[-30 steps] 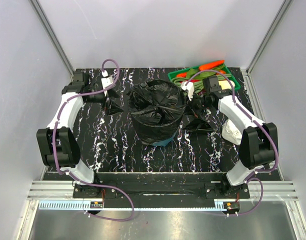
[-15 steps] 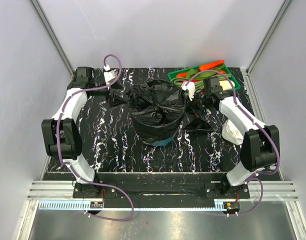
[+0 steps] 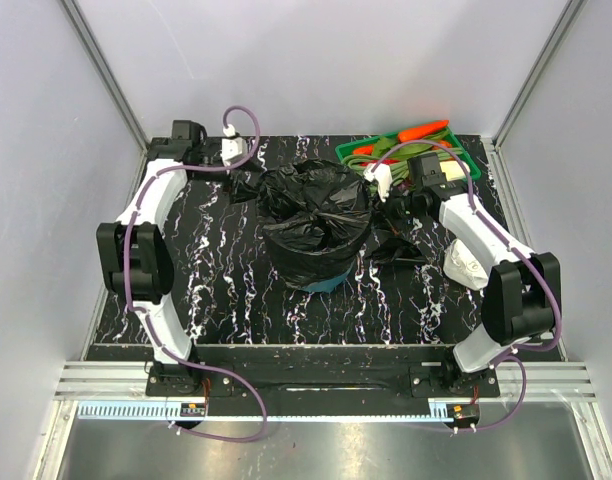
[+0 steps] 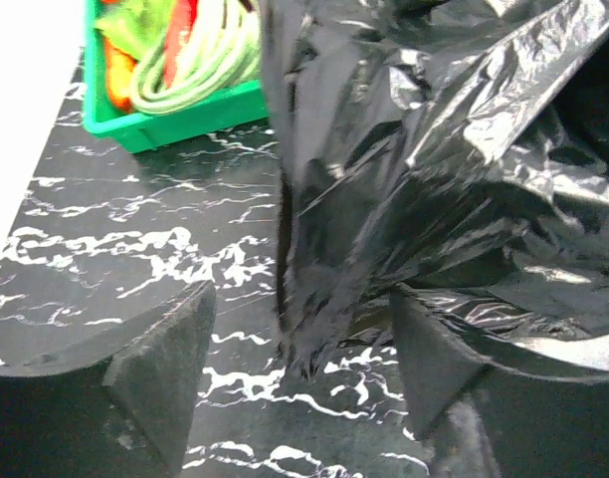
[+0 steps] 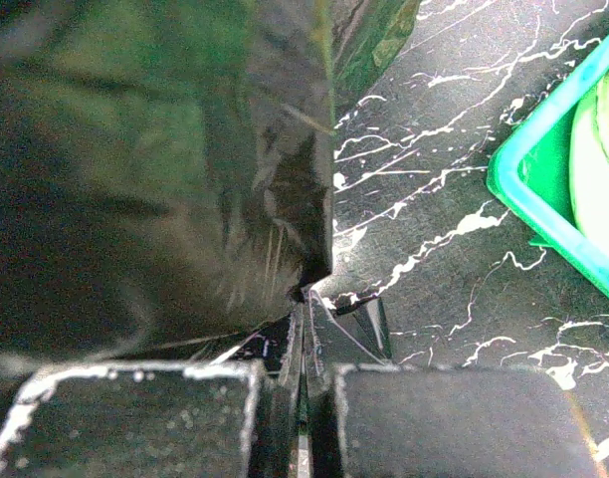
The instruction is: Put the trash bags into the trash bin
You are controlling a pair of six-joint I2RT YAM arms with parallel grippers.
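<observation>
The teal trash bin (image 3: 332, 283) stands mid-table, almost wholly draped in a glossy black trash bag (image 3: 314, 212). My left gripper (image 3: 248, 182) is at the bag's back-left edge. In the left wrist view it (image 4: 300, 373) is open, with a hanging flap of the bag (image 4: 324, 259) between its fingers (image 4: 165, 368), not pinched. My right gripper (image 3: 388, 198) is at the bag's right side. In the right wrist view it (image 5: 306, 329) is shut on a thin fold of black film (image 5: 235, 199). More black film (image 3: 396, 246) lies on the table right of the bin.
A shallow green tray (image 3: 456, 148) of vegetables stands at the back right, close behind my right gripper; it also shows in the left wrist view (image 4: 175, 118) and the right wrist view (image 5: 543, 199). A white plastic wad (image 3: 464, 262) lies by the right arm.
My left arm has swung back and to the right, bringing its gripper from the bin's left side to the bag's back-left edge. The right gripper has stayed in place.
</observation>
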